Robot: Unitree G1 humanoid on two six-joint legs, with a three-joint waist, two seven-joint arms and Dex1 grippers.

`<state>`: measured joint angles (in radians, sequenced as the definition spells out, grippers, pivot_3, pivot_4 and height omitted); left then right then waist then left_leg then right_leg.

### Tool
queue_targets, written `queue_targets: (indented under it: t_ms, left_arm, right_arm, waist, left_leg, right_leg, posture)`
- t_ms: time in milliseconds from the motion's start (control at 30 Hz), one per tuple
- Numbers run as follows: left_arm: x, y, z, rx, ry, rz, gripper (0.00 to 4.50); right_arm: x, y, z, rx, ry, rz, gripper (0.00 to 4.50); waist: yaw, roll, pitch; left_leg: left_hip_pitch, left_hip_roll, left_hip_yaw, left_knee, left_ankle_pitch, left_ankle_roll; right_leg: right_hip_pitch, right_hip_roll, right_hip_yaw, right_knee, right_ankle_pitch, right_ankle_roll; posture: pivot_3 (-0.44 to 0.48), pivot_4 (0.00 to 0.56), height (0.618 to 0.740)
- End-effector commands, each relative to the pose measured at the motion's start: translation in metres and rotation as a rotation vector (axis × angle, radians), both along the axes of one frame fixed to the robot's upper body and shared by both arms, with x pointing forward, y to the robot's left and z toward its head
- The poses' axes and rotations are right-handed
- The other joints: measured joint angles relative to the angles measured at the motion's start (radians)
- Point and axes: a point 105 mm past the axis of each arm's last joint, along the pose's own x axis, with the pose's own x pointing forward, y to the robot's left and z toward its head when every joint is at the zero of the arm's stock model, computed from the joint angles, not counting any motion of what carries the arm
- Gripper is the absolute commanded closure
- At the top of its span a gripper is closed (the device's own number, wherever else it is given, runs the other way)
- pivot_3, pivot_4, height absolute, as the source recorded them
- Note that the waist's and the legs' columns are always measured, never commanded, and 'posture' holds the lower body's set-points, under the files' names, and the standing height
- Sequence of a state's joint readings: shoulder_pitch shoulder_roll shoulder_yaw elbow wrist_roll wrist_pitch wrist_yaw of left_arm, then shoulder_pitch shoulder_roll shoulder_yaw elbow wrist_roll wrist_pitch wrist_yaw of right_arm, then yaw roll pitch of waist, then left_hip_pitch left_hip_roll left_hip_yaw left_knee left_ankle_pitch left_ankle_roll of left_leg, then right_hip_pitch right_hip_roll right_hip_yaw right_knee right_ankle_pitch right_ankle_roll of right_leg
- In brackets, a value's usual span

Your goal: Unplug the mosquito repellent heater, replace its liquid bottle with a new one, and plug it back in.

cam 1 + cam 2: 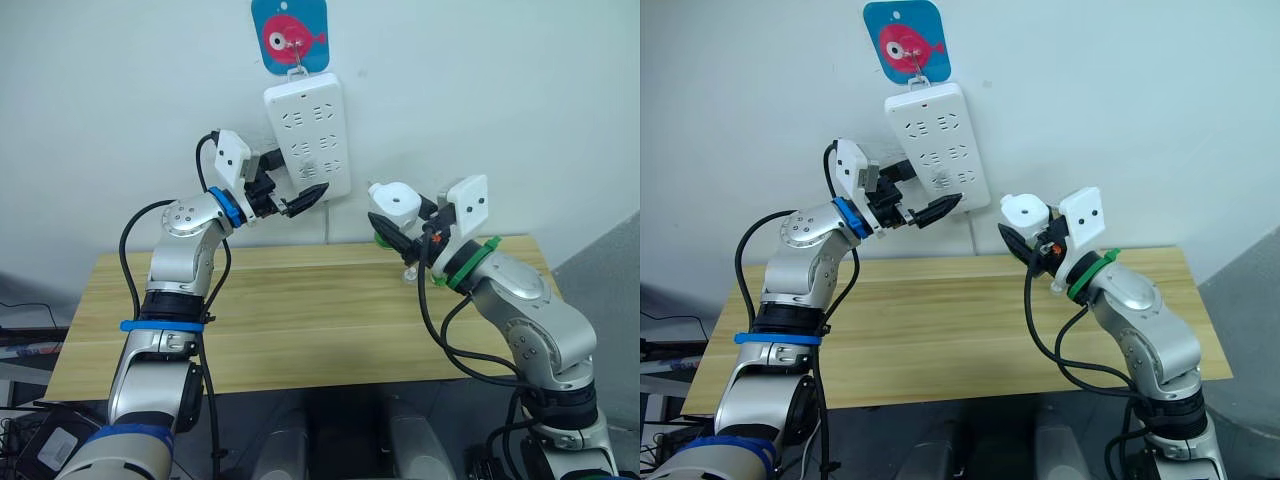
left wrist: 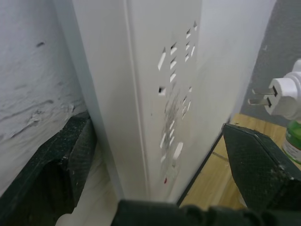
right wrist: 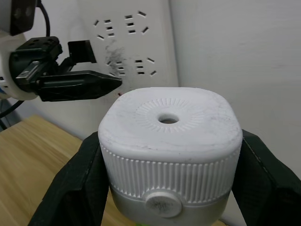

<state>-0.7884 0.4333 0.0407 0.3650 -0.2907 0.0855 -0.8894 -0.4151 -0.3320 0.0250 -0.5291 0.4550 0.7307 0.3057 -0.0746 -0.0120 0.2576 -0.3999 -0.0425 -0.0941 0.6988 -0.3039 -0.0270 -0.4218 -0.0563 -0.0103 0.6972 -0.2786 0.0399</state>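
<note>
From the head views, the mosquito repellent heater (image 1: 394, 203) is already unplugged and held in the air just right of the power strip (image 1: 309, 135), pinched by the right gripper (image 1: 403, 238) — only replugging remains. In the left wrist view the left gripper (image 2: 155, 155) straddles the strip's lower end, fingers wide. The right wrist view shows the heater's white, ribbed, rounded body with a central hole — its green liquid bottle (image 2: 294, 141) hangs beneath

White heater (image 3: 169, 150) unplugged, held aloft; green bottle (image 2: 294, 143) beneath.
</note>
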Motion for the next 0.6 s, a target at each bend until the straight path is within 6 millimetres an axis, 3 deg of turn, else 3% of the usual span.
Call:
queue_targets:
  t_ms: [33, 233, 333, 600]
  left_arm:
    - [-0.006, -0.012, 0.018, -0.023, -0.048, -0.067, 0.0]
    - [-0.006, -0.001, 0.016, -0.093, 0.044, -0.071, 0.0]
    - [-0.007, -0.002, 0.016, -0.128, 0.081, -0.091, 0.55]
    - [-0.011, -0.008, 0.021, -0.187, 0.14, -0.146, 2.83]
  right_arm:
    - [-0.009, 0.004, 0.02, 0.03, -0.075, 0.036, 1.43]
    - [-0.01, 0.006, 0.022, 0.035, -0.071, 0.047, 1.43]
    - [-0.012, 0.008, 0.021, 0.029, -0.067, 0.06, 1.43]
    - [-0.018, 0.022, 0.032, 0.031, -0.066, 0.133, 1.43]
  waist:
    - [0.0, 0.0, 0.0]
    - [-0.01, 0.0, 0.0]
    - [-0.014, 0.0, 0.0]
    - [-0.014, 0.0, 0.0]
  left_leg:
    - [0.0, 0.0, 0.0, 0.0, 0.0, 0.0]
    - [0.0, 0.0, 0.0, 0.0, 0.0, 0.0]
    - [0.0, 0.0, 0.0, 0.0, 0.0, 0.0]
    - [0.0, 0.0, 0.0, 0.0, 0.0, 0.0]
  right_leg:
    - [0.0, 0.0, 0.0, 0.0, 0.0, 0.0]
    - [0.0, 0.0, 0.0, 0.0, 0.0, 0.0]
    - [0.0, 0.0, 0.0, 0.0, 0.0, 0.0]
    - [0.0, 0.0, 0.0, 0.0, 0.0, 0.0]
  posture:
    - [-0.151, 0.192, 0.74]
    - [-0.154, 0.195, 0.74]
    - [-0.154, 0.195, 0.74]
    - [-0.157, 0.206, 0.74]
